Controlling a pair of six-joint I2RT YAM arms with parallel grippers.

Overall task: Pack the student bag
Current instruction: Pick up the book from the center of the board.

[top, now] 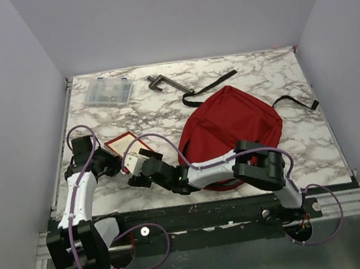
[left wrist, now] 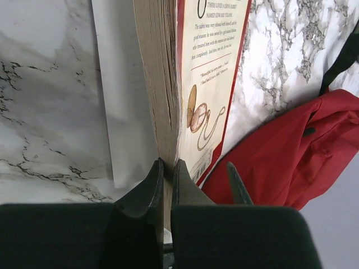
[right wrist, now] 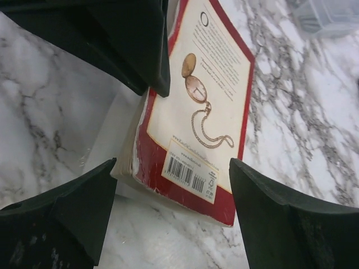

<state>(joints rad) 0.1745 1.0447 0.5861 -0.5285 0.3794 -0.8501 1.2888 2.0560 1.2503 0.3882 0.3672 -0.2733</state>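
Top external view: you've got the bag [top: 232, 124] lying flat on the marble table [top: 292, 80], centre-right, w/ black straps trailing off toward the far and right edges. Near its left side sits a book [top: 120, 144]. Your left claw [top: 109, 160] is at the book's near-left end; your right claw [top: 137, 163] reaches across from the right and sits just beside the book's near end. At the far left there's a clear plastic box [top: 109, 91], and a black metal tool [top: 158, 82] lies at far centre.

Left wrist view: your left claw [left wrist: 168, 163] is pinched down tight on the book [left wrist: 210, 84], fingers [left wrist: 151, 188] squeezing the open page side so the cover w/ the pocket-watch picture faces right and the page edges face left. A white sheet [left wrist: 123, 112] lies on the marble beside the pages. The bag [left wrist: 280, 162] shows at lower right, near the book, but you can't tell if they touch.

Right wrist view: your right claw [right wrist: 173, 168] is spread wide, one finger [right wrist: 61, 218] each side of the book's [right wrist: 207, 112] barcode end, neither one touching it, so it has hold of nothing. The left claw [right wrist: 129, 45] shows up top, clamped on the book's left edge. The clear box [right wrist: 331, 17] is blurred at top right. Bag isn't in this view.
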